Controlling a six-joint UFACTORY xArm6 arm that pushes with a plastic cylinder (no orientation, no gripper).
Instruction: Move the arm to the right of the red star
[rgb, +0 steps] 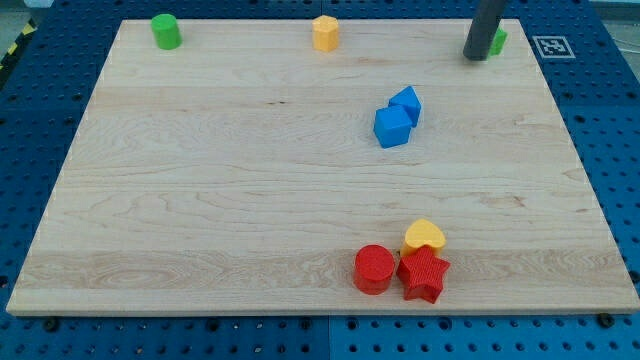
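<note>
The red star (424, 275) lies near the view's bottom edge of the wooden board, right of centre. A red cylinder (374, 268) touches its left side and a yellow heart-shaped block (424, 236) sits just above it. My tip (476, 56) is far away at the view's top right, resting on the board next to a green block (496, 42) that the rod partly hides.
Two blue blocks (398, 117) sit together right of centre. A green cylinder (165, 31) is at the top left and an orange block (325, 33) at the top middle. The board's right edge (592, 180) runs beside a blue pegboard; a marker tag (552, 46) sits at top right.
</note>
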